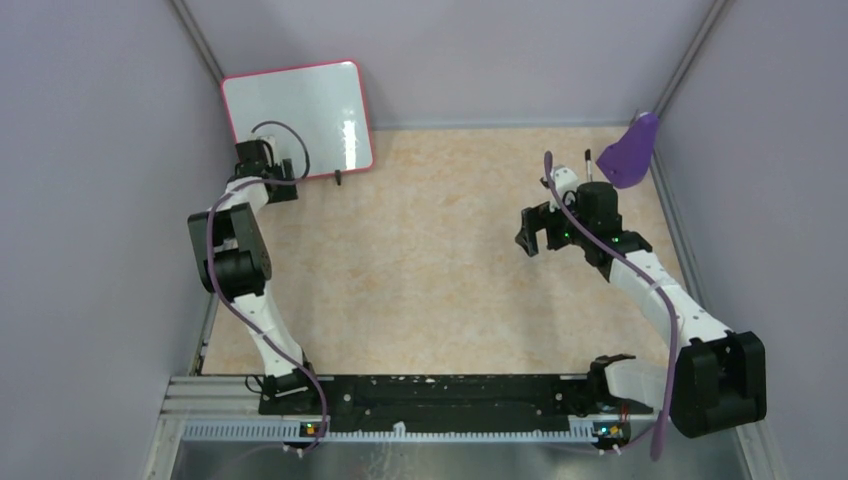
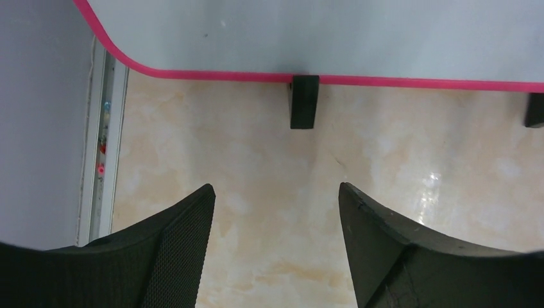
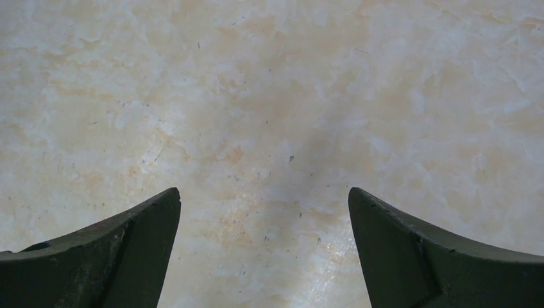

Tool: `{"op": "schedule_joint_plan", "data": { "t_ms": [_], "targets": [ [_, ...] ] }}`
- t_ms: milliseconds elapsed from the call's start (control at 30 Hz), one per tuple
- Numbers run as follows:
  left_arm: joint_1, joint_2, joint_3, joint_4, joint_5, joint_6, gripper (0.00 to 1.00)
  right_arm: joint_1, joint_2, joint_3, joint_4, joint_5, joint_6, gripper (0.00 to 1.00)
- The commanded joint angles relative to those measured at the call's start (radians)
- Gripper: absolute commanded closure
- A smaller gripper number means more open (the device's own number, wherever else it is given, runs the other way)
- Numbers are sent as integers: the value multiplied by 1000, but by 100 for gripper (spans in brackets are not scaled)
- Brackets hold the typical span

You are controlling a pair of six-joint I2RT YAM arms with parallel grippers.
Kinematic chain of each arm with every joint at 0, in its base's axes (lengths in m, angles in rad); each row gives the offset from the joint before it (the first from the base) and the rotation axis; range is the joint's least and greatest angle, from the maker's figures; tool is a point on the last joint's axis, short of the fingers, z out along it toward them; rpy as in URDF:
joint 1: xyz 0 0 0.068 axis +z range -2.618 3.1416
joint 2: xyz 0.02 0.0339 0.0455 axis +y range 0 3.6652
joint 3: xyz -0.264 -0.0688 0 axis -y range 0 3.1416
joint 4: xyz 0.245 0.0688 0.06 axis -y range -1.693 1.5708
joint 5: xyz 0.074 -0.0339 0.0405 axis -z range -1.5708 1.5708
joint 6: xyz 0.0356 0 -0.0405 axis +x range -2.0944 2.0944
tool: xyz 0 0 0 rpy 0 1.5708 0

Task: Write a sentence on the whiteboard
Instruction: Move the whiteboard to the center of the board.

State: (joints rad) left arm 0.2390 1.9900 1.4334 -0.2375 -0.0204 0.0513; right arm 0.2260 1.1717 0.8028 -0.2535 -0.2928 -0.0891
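Observation:
The whiteboard [image 1: 295, 110] leans at the back left corner, white with a red-pink rim. Its face is blank; no sentence shows on it. My left gripper [image 1: 272, 178] is open and empty just in front of the board's lower edge. In the left wrist view the board [image 2: 321, 38] fills the top, with one black clip foot [image 2: 303, 101] straight ahead of my left gripper [image 2: 276, 192] and a second foot [image 2: 534, 109] at the right edge. My right gripper [image 1: 540, 232] is open and empty above the bare table at mid right; the right wrist view shows my right gripper [image 3: 264, 192] over tabletop only.
A purple object [image 1: 632, 150] sits at the back right corner, with a small dark upright stick [image 1: 587, 154] beside it. Grey walls close in the marbled beige table [image 1: 420, 270] on the left, back and right. A metal rail [image 2: 102, 128] runs along the left wall.

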Motion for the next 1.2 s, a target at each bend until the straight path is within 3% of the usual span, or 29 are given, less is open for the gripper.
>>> {"op": "schedule_joint_plan", "data": {
  "t_ms": [0,333,633,833,1033,1167],
  "targets": [
    [19,43,65,103,58,37,27,-2,-25,-1,33,-35,-20,1],
    [28,138,143,161,124,28,45,-2,10,16,19,-24,-26,1],
    [26,178,179,179,111,27,54,-1,20,21,11,-29,-32,1],
    [23,170,156,189,150,40,73,-2,23,25,7,-23,-33,1],
    [2,152,121,181,144,41,99,-1,34,39,-9,26,-33,2],
    [-20,115,79,182,125,38,100,-2,37,51,-16,60,-36,3]
  ]
}}
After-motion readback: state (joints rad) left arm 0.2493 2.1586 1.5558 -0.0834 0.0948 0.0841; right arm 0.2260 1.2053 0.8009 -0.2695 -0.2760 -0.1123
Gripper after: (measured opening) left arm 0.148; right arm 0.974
